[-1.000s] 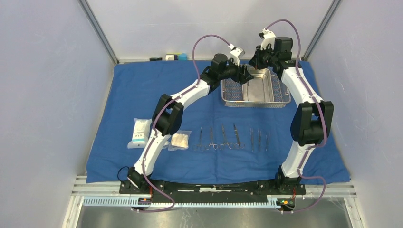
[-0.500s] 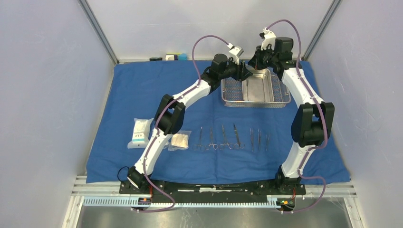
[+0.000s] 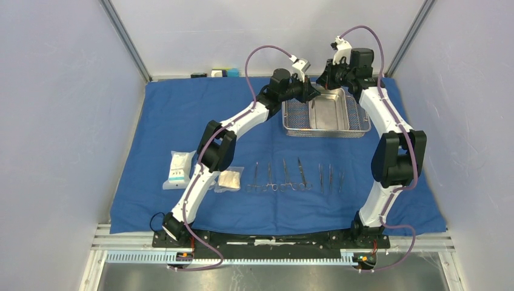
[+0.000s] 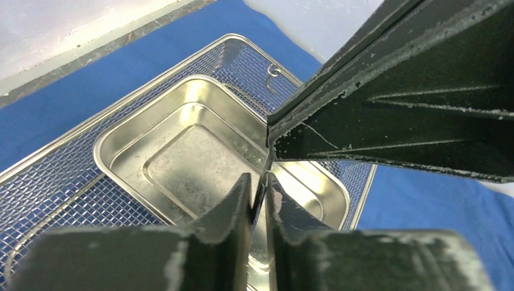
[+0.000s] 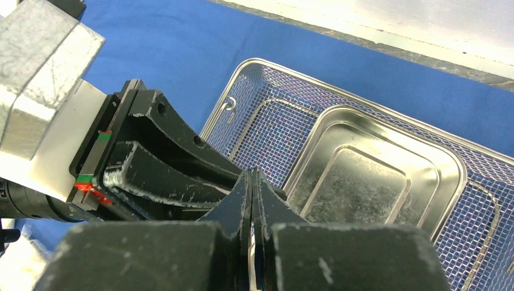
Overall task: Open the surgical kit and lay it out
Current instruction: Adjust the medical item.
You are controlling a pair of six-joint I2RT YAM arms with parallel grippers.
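Observation:
The blue cloth wrap (image 3: 182,115) lies spread flat. At its back right stands the steel mesh tray (image 3: 294,124) with the inner pan (image 3: 328,112) in it. Both grippers meet at the pan's far left corner. My left gripper (image 3: 314,94) is closing on a slim metal instrument, which shows between its jaws in the left wrist view (image 4: 257,185). My right gripper (image 3: 327,85) is shut on the same instrument, close beside it (image 5: 251,182). Several slim metal instruments (image 3: 285,176) lie in a row near the front. A clear packet (image 3: 180,168) and a smaller one (image 3: 230,180) lie to their left.
Small boxes (image 3: 221,73) sit beyond the cloth's far edge by the back wall. Metal frame posts rise at both back corners. The arms' elbows arch over the cloth on either side of the instrument row.
My left gripper's jaws have closed from wide open onto the slim instrument. The pan has not moved within the mesh tray. The right gripper has stayed shut in place.

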